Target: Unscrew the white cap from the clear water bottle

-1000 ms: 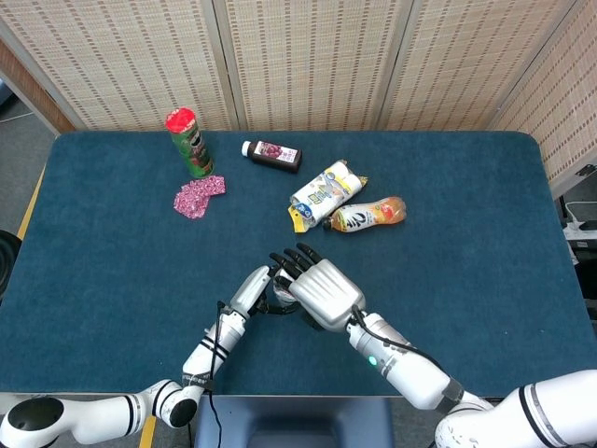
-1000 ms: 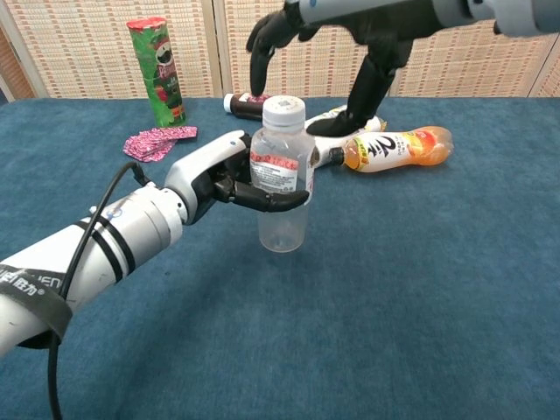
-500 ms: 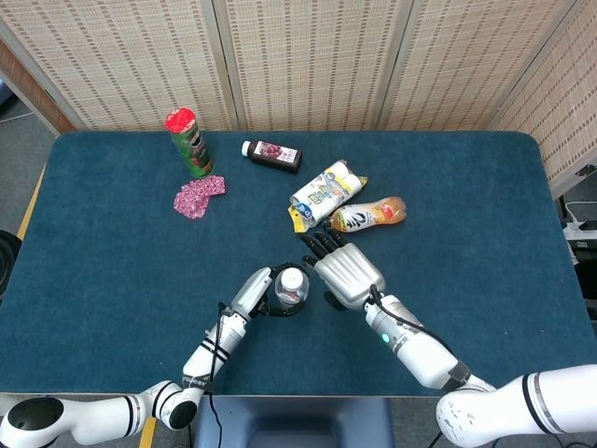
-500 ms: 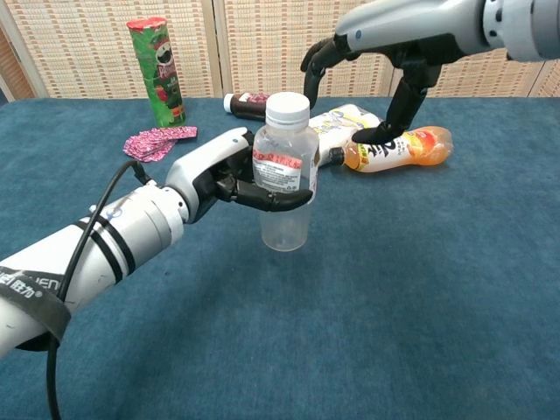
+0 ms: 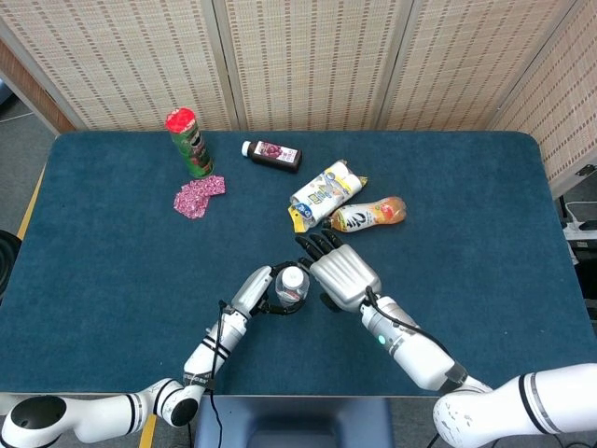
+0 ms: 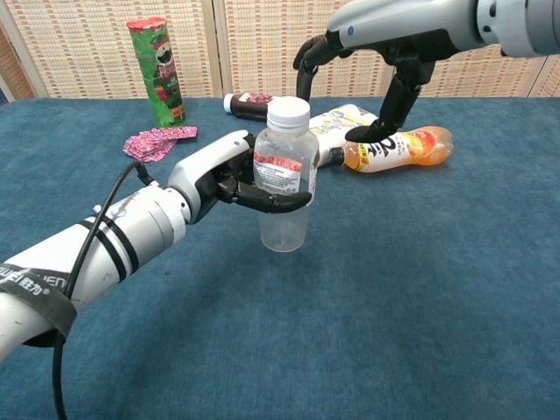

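Since my right hand point(image 6: 372, 66) drifted back off the white cap point(image 6: 288, 110), fingers spread and empty, unscrewing waits; my left hand point(image 6: 229, 179) grips the water bottle point(image 6: 284, 188).

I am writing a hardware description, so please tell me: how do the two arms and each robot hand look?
Both arms are glossy white. The left robot hand has a white back and black fingers; black bands, printed lettering and a loose black cable mark its forearm. The right robot hand has a silver-grey back, black fingers and a small green light near its wrist.
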`<state>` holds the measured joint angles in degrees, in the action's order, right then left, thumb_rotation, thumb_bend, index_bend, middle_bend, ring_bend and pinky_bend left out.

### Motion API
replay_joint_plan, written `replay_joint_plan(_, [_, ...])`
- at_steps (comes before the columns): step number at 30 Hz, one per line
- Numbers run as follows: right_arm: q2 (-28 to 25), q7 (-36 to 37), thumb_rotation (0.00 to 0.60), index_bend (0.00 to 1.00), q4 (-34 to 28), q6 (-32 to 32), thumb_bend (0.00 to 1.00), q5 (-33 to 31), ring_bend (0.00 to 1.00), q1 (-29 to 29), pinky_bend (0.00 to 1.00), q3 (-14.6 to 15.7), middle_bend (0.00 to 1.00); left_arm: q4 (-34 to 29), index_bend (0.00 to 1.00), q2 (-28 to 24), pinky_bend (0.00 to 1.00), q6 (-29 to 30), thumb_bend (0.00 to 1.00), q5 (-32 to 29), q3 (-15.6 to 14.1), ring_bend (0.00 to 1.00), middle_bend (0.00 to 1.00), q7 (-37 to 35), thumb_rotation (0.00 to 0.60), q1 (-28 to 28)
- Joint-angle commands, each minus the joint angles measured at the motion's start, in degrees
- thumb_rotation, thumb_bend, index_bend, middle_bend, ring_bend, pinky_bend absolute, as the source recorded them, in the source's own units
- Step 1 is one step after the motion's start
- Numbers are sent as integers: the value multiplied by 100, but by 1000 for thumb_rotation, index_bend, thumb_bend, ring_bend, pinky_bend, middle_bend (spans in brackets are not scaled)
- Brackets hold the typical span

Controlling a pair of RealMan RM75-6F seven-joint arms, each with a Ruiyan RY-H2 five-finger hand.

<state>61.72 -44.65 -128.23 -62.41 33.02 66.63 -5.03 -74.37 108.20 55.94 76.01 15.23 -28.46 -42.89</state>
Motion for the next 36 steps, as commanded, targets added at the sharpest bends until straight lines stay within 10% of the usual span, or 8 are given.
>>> replay_joint_plan(1, [-11, 19, 600, 262, -18, 8, 314, 13, 0, -2, 0, -9, 0, 14, 782, 3, 595, -4, 754, -6, 4, 640, 888, -9, 600, -5])
replay_joint_plan(36, [35, -75, 600, 275, -439, 86, 315, 288, 0, 179, 0, 65, 0, 132, 782, 65, 595, -242, 755, -207, 113, 640, 889, 210, 600, -212])
